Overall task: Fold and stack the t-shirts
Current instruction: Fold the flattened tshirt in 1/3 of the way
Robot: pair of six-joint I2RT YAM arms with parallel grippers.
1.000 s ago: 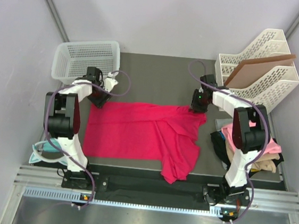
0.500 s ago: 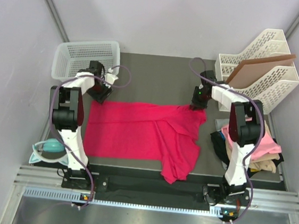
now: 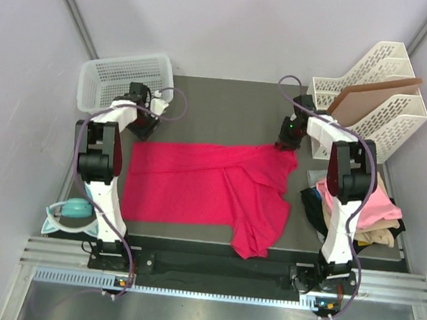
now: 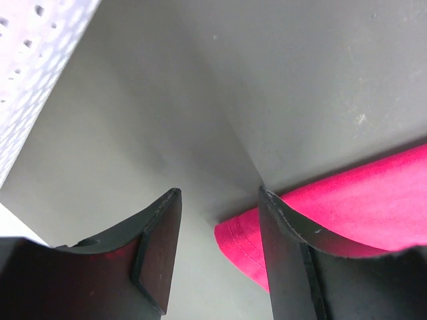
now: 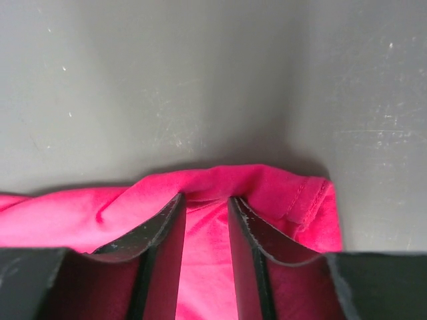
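so the right hand [image 5: 205, 197], part open on the pink shirt [image 3: 187, 188], tugged its corner toward the far edge of the worktop [image 3: 226, 108]; the left hand [image 4: 219, 192] is spread and backed off.

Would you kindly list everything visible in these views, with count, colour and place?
crimson-pink cloth t-shirt: one, crimson-pink, spread across the middle of the table.
heap of cloth shirts: one heap, light pink, beige and black, right edge of the table.
white plastic mesh basket: one, white, far left corner.
white slotted file rack: one set, white, far right corner.
brown flat board: one, brown, standing in the rack.
teal-and-white object: one, near left edge; too small to identify.
dark grey table: one, dark grey.
left gripper: one, black, open at the t-shirt's far left corner.
right gripper: one, black, part open at the t-shirt's far right corner.
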